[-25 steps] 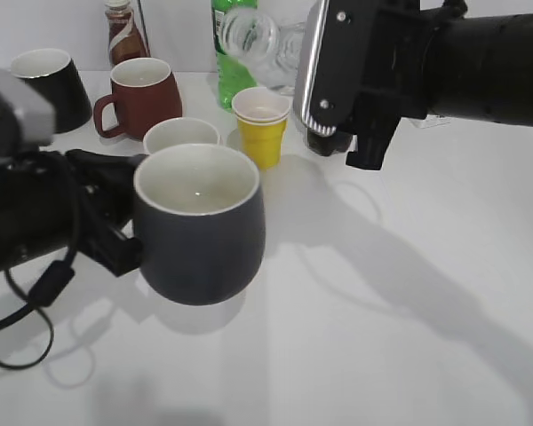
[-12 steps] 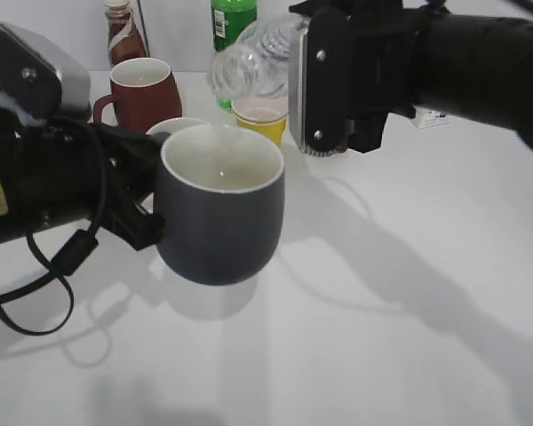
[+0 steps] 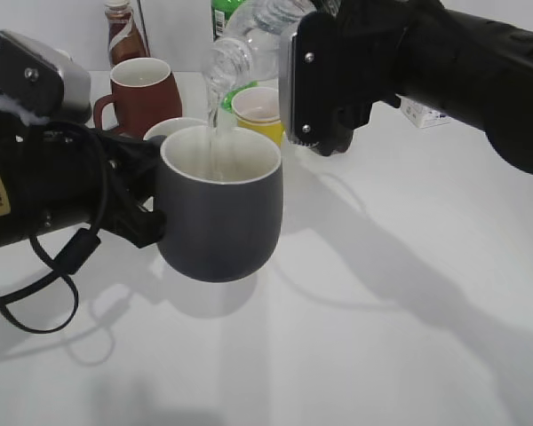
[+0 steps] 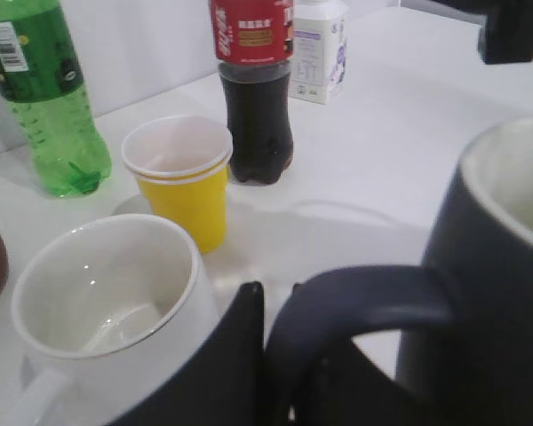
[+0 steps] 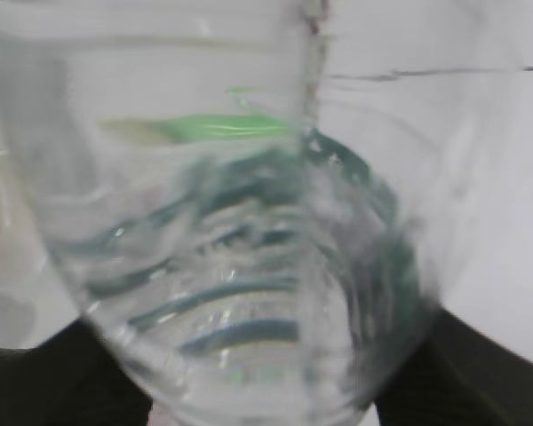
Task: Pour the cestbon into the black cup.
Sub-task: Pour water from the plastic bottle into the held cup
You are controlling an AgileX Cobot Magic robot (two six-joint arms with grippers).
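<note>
The black cup (image 3: 218,209) is a charcoal mug with a white inside, held off the table. My left gripper (image 3: 140,206) is shut on its loop handle (image 4: 364,293); the finger (image 4: 240,355) presses the handle's side. The cestbon (image 3: 249,35) is a clear ribbed bottle, tilted with its mouth down to the left above the cup. A thin stream of water (image 3: 218,133) falls from it into the cup. My right gripper (image 3: 289,53) is shut on the bottle's body, which fills the right wrist view (image 5: 240,248).
Behind the cup stand a white mug (image 4: 107,302), stacked yellow paper cups (image 3: 259,111), a brown-red mug (image 3: 142,93), a green soda bottle (image 4: 44,98), a cola bottle (image 4: 258,89), a small carton (image 4: 320,49) and a brown bottle (image 3: 123,35).
The left gripper held the cup nearly still. The right gripper tipped the bottle further, and water now streams into the cup.
</note>
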